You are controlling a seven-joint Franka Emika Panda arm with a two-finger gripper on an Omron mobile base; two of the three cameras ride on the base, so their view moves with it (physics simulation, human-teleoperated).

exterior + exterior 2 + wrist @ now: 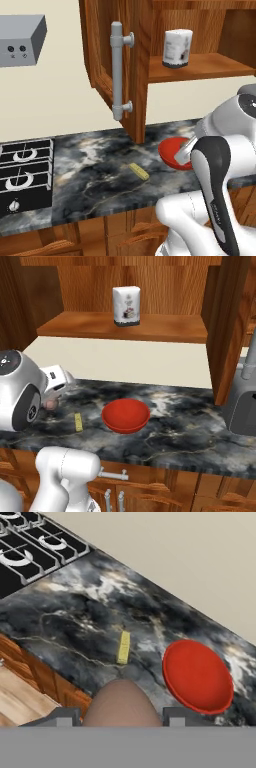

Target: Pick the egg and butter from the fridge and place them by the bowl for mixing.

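Note:
A brownish egg (119, 704) sits between my two dark fingertips (62, 717), and my gripper (118, 718) is shut on it. From the right base camera, the gripper (53, 400) hangs just above the dark marble counter (190, 431), left of the red bowl (125, 415), with the egg (50, 404) peeking out under the hand. The pale-yellow butter (78, 422) lies flat on the counter between gripper and bowl. In the hand view the butter (123, 647) lies left of the bowl (197, 676). The left base view has the butter (139, 171) left of the bowl (172, 150). The fridge is out of view.
A black stove (25, 170) takes up the counter's left end. An open wooden cupboard door with a metal handle (117, 70) hangs above the counter. A white carton (126, 306) stands on the shelf above the bowl. A grey appliance (242, 406) stands at the right.

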